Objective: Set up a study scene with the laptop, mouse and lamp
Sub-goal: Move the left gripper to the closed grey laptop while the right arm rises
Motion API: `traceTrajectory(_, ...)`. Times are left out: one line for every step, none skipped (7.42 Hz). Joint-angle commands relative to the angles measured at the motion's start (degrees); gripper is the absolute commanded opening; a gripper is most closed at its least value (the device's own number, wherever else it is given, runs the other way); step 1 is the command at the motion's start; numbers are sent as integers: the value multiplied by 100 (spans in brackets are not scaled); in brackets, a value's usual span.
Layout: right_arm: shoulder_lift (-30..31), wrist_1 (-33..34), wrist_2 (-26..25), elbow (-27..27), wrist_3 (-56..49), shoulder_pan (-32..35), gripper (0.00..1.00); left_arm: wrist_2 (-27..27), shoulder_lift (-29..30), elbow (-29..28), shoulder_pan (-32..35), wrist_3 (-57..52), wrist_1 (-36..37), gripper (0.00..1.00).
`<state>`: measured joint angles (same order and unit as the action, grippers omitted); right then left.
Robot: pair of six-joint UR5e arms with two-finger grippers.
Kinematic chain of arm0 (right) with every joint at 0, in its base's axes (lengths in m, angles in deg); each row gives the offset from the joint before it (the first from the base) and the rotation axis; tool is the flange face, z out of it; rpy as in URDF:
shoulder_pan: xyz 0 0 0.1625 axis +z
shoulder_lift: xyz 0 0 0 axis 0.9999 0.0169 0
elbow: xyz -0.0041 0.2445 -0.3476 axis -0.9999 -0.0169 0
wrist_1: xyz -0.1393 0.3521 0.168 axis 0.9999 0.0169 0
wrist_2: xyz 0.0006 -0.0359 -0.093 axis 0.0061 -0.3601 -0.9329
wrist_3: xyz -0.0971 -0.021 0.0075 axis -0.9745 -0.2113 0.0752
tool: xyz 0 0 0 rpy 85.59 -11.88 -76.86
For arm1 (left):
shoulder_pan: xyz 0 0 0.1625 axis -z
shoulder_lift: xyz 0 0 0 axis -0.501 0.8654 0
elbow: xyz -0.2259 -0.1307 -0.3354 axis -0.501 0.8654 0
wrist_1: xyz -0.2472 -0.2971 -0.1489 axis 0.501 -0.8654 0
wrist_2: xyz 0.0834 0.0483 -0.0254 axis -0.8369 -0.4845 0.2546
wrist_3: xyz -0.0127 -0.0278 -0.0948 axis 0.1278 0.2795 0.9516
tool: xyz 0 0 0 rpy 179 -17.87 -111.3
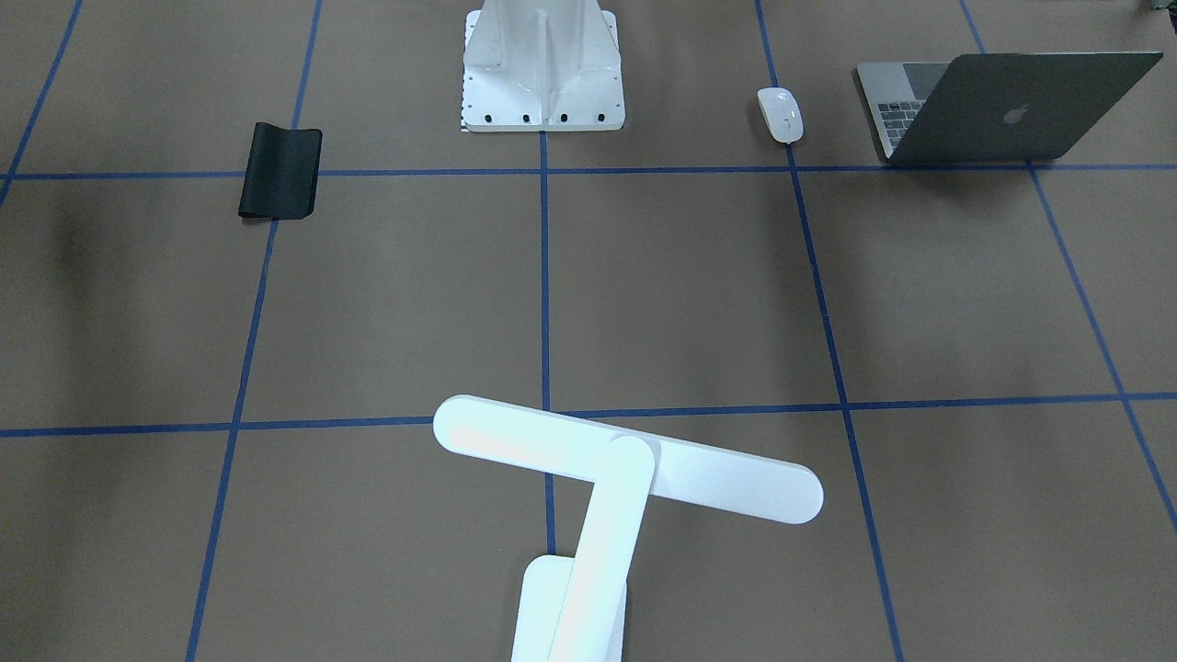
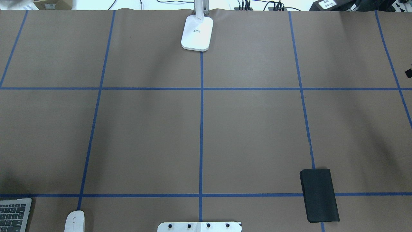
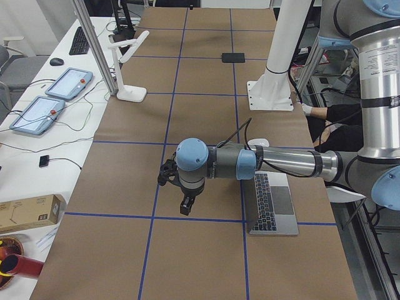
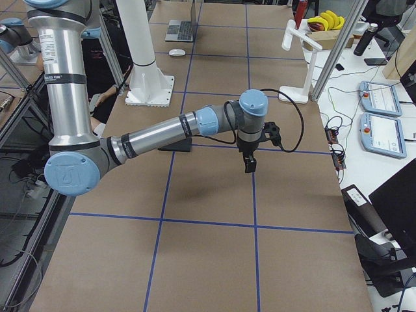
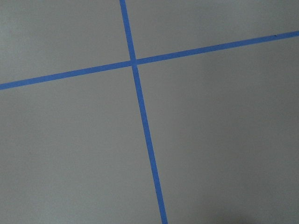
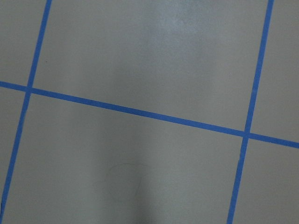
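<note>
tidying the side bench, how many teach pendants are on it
2. The far pendant and the near pendant lie side by side on the white bench, seen in the exterior left view. None looks hidden.

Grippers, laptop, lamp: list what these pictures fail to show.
Left gripper: only in the exterior left view; open or shut cannot be told.
Right gripper: whole only in the exterior right view; same doubt.
Laptop: its lid hides the screen in the front-facing view; the overhead view crops it.
Lamp: overhead view's top edge crops the head; front-facing view's bottom edge crops the base.
</note>
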<state>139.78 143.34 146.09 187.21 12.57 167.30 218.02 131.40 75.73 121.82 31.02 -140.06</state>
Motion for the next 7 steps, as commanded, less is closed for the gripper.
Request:
traceTrajectory(-158,-1,0,104,-29,-451,100,-1,-324,202,36,-1231,29,100)
traceTrajectory(-263,-1,0,175,-38,-505,100,-10,-596,569,36,-1418,29,100)
traceTrajectory(-308,-10,0,184,-38,-557,100,-10,-886,973,36,-1429,29,100)
traceTrajectory(-325,-10,0,245,-29,-671,100,-1,-1054,1247,36,-1437,29,100)
traceTrajectory(-413,-2,0,281,-47,-724,100,-10,-1204,1398,27,-1551,29,100)
traceTrajectory(-422,-1,0,298,-55,-725,100,-10,-1440,1408,-7,-2109,37,100)
traceTrajectory(-422,-1,0,307,-38,-751,100,-10,-1573,1408,-43,-2558,46,100)
